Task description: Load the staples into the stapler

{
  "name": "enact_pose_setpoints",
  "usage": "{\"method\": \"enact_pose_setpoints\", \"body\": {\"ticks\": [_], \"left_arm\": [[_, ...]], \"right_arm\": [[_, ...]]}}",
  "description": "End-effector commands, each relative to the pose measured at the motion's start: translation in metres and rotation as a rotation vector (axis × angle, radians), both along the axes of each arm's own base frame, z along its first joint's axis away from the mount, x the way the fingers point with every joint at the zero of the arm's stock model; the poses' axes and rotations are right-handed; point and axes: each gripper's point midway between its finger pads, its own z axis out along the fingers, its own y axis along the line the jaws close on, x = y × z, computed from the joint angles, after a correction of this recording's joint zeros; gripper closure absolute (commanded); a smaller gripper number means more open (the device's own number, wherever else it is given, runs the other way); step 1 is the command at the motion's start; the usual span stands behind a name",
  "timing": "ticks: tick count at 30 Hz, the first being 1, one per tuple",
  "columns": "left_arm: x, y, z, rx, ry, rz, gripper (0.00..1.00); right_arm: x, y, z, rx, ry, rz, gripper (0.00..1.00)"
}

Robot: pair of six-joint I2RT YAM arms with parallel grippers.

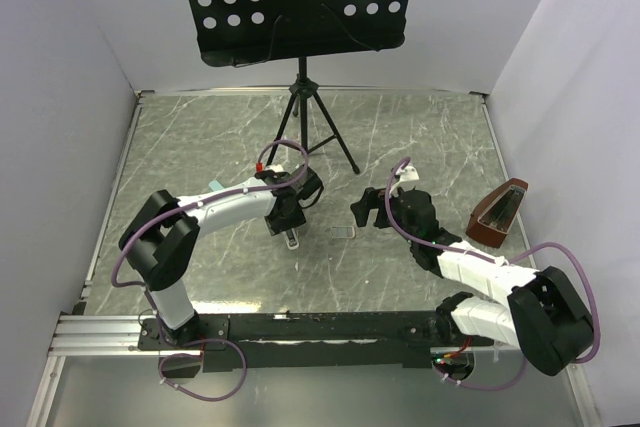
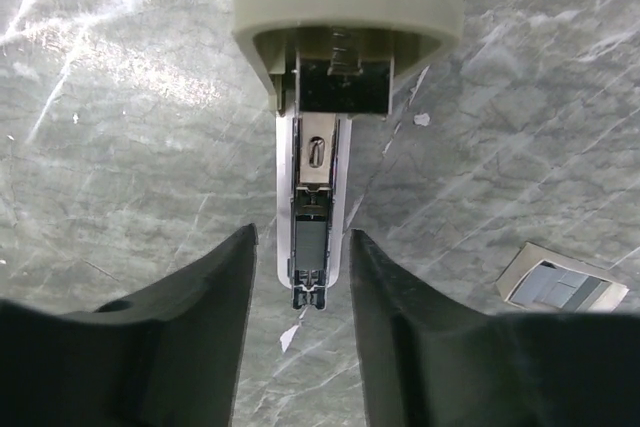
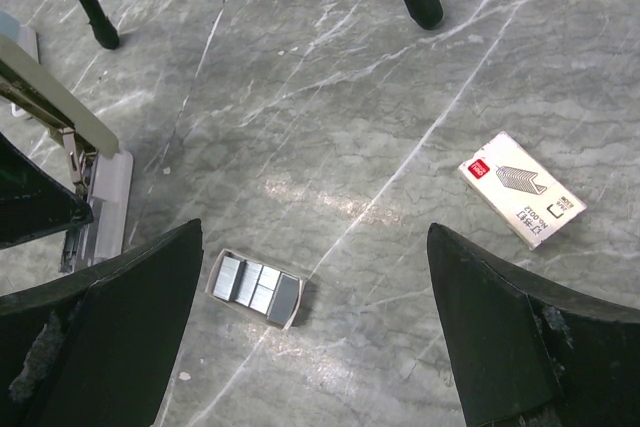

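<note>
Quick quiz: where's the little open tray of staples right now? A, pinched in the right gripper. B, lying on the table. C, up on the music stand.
B: the open tray of staples lies flat on the table, and the right gripper is open and holding nothing.

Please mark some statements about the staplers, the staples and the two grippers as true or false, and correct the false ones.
1. The beige stapler at the left gripper has its top lifted open. True.
2. The right gripper holds the tray of staples. False: it is open and empty, and the tray lies on the table.
3. The tray has staples in it. True.
4. The white box rests on the tray. False: it lies apart from it, on the table.
5. The dark red stapler is on the left side of the table. False: it is on the right side, near the right arm.
</note>
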Motion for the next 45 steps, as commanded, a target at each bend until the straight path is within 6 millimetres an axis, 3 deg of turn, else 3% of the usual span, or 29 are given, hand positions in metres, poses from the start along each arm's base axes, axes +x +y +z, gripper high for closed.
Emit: {"method": "enact_pose_setpoints", "body": {"ticks": [1, 4, 5, 8, 12, 14, 15, 21, 22, 23, 24, 26, 27, 29, 30, 32, 33, 34, 35, 37, 45], "left_arm": [[0.005, -0.004, 0.031, -0.050, -0.070, 0.013, 0.48], [0.010, -0.001, 0.049, -0.073, -0.125, 0.010, 0.37], [0.013, -0.001, 0.059, -0.097, -0.157, 0.012, 0.27], [0.018, 0.004, 0.077, -0.126, -0.222, -0.011, 0.13], [0.032, 0.020, 0.085, -0.191, -0.295, -0.034, 0.01], [0.034, 0.025, 0.098, -0.264, -0.324, -0.069, 0.00], [0.040, 0.041, 0.094, -0.271, -0.331, -0.048, 0.01], [0.055, 0.075, 0.149, -0.319, -0.574, -0.153, 0.03], [0.057, 0.079, 0.159, -0.313, -0.620, -0.176, 0.03], [0.054, 0.086, 0.176, -0.333, -0.680, -0.189, 0.03], [0.049, 0.088, 0.176, -0.333, -0.697, -0.205, 0.03], [0.039, 0.094, 0.202, -0.336, -0.813, -0.249, 0.03], [0.034, 0.096, 0.198, -0.329, -0.825, -0.262, 0.03], [0.023, 0.104, 0.216, -0.320, -0.920, -0.279, 0.03], [0.019, 0.106, 0.213, -0.312, -0.931, -0.289, 0.03], [0.007, 0.109, 0.230, -0.299, -1.020, -0.349, 0.03], [0.001, 0.105, 0.228, -0.303, -1.032, -0.391, 0.03], [-0.005, 0.109, 0.239, -0.289, -1.086, -0.407, 0.03], [-0.007, 0.111, 0.237, -0.284, -1.101, -0.409, 0.03], [-0.014, 0.114, 0.252, -0.290, -1.177, -0.412, 0.03], [-0.027, 0.125, 0.262, -0.254, -1.238, -0.413, 0.03]], "right_arm": [[0.013, 0.006, 0.022, 0.023, -0.058, 0.002, 0.00], [0.011, 0.009, 0.021, 0.026, -0.052, 0.025, 0.00], [0.011, 0.010, 0.021, 0.024, -0.052, 0.030, 0.00], [0.010, 0.013, 0.021, 0.022, -0.049, 0.051, 0.00], [0.008, 0.022, 0.022, 0.016, -0.038, 0.108, 0.00], [0.003, 0.031, 0.023, 0.022, -0.035, 0.175, 0.00], [0.000, 0.037, 0.021, 0.022, -0.026, 0.207, 0.00], [-0.012, 0.074, 0.022, -0.053, -0.001, 0.336, 0.00], [-0.023, 0.089, 0.021, -0.063, -0.004, 0.382, 0.00], [-0.026, 0.096, 0.021, -0.077, -0.016, 0.406, 0.00], [-0.026, 0.103, 0.018, -0.095, -0.030, 0.409, 0.00], [-0.040, 0.123, 0.010, -0.122, -0.028, 0.466, 0.01], [-0.038, 0.130, 0.003, -0.140, -0.014, 0.468, 0.01], [-0.046, 0.145, -0.013, -0.171, 0.015, 0.497, 0.02], [-0.043, 0.153, -0.008, -0.167, 0.001, 0.502, 0.02], [-0.046, 0.168, -0.017, -0.194, -0.015, 0.509, 0.03], [-0.045, 0.176, -0.014, -0.189, -0.027, 0.515, 0.03], [-0.040, 0.176, -0.016, -0.215, -0.031, 0.479, 0.04], [-0.042, 0.181, -0.025, -0.234, -0.014, 0.485, 0.05], [-0.035, 0.189, -0.022, -0.250, -0.029, 0.459, 0.07], [-0.034, 0.206, -0.046, -0.313, 0.004, 0.453, 0.23]]}}
